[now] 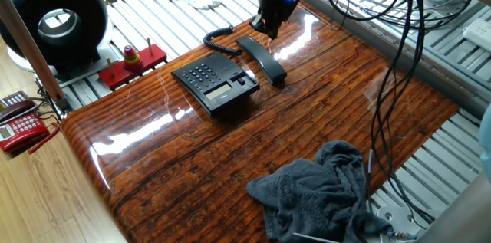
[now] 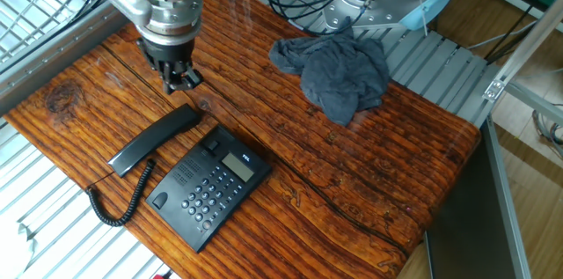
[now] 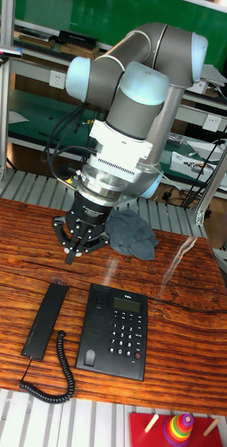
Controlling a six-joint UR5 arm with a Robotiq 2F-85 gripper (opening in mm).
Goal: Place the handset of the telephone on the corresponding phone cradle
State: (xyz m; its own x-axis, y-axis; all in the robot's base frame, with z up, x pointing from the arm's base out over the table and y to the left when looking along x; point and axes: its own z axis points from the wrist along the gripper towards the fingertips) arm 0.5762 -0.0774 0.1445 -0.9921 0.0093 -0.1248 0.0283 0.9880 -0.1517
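The black handset (image 1: 262, 60) (image 2: 154, 139) (image 3: 46, 318) lies flat on the wooden table, beside the black telephone base (image 1: 216, 82) (image 2: 207, 188) (image 3: 114, 333). Its coiled cord (image 2: 113, 209) loops off the near end. The phone cradle (image 3: 93, 328) (image 2: 185, 172) is the strip of the base that faces the handset, and nothing lies in it. My gripper (image 1: 266, 32) (image 2: 180, 80) (image 3: 75, 251) hangs above the table just past the handset's far end, not touching it. Its fingers converge to a narrow tip and hold nothing.
A crumpled grey cloth (image 1: 318, 189) (image 2: 339, 72) lies on the far part of the table from the phone. A red ring-stacker toy (image 1: 132, 60) stands off the table edge. A red telephone (image 1: 19, 124) sits on the floor side. Black cables (image 1: 383, 82) hang nearby.
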